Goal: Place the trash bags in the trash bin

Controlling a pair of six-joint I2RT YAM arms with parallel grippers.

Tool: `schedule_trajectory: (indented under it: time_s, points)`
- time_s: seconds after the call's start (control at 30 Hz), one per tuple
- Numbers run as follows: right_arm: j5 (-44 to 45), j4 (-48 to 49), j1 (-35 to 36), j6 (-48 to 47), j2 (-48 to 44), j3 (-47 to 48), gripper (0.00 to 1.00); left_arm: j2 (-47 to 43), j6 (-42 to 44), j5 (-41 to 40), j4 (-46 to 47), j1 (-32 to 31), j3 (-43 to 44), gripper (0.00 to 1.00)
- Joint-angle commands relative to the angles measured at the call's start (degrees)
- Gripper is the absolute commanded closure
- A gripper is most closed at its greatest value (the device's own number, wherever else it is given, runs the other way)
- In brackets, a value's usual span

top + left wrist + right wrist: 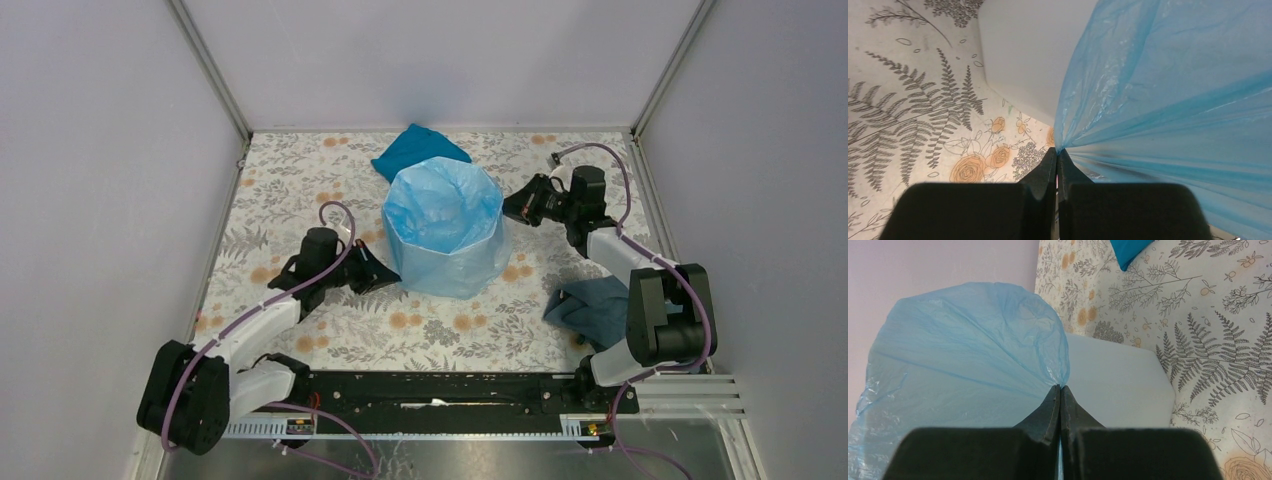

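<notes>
The trash bin [1023,65] stands in the middle of the top view, on the flowery table [300,200]. The trash bag [445,225] is thin, shiny and light blue. It already sits over the bin. It looks like it lines the inside, and its edge hangs down the outside walls.

The left gripper [385,275] is at the lower left side of the bin. In the left wrist view its 2 fingers [1045,170] are pressed tight together, with a pinch of blue film caught at the tips. The film fans out from there to the upper right of that view.

The right gripper [510,210] is at the right side of the bin. In the right wrist view its 2 fingers [1050,407] are also squeezed flat on a pinch of the bag, which spreads out to the left.

A teal cloth [418,148] lies behind the bin, near the top of the view. A grey-blue cloth [595,305] lies at the lower right, by the right arm.

What could go wrong? I think the film could rip if an arm tugs too hard, because it is so thin. The bin looks light, so if 1 arm pulls more than the other, the bin may slide or tip over. The slick film could also slip out of the tips. Then the edge may ride back up and come off the rim.
</notes>
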Motion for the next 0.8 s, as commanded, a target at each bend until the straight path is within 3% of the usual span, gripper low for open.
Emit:
schedule_trajectory:
  time_s: [0.0, 0.37, 0.63, 0.77]
  points:
    - [1.5, 0.0, 1.4, -3.1, -0.6, -0.7, 1.0, 2.3, -0.5, -1.7, 6.5, -2.7, -0.1, 1.0]
    - [5.0, -2.3, 2.1, -9.8, 2.8, -4.3, 1.0, 2.8, 0.0, -4.6, 5.7, -3.5, 0.9, 1.0]
    - [14.9, -15.7, 3.3, -21.6, 2.6, -1.2, 0.99, -1.3, 4.0, -9.5, -2.8, -3.3, 3.3, 1.0]
    - [20.9, -28.4, 3.4, -25.1, -2.3, 2.9, 0.68, -1.0, 4.8, -9.2, -2.8, -3.3, 3.4, 1.0]
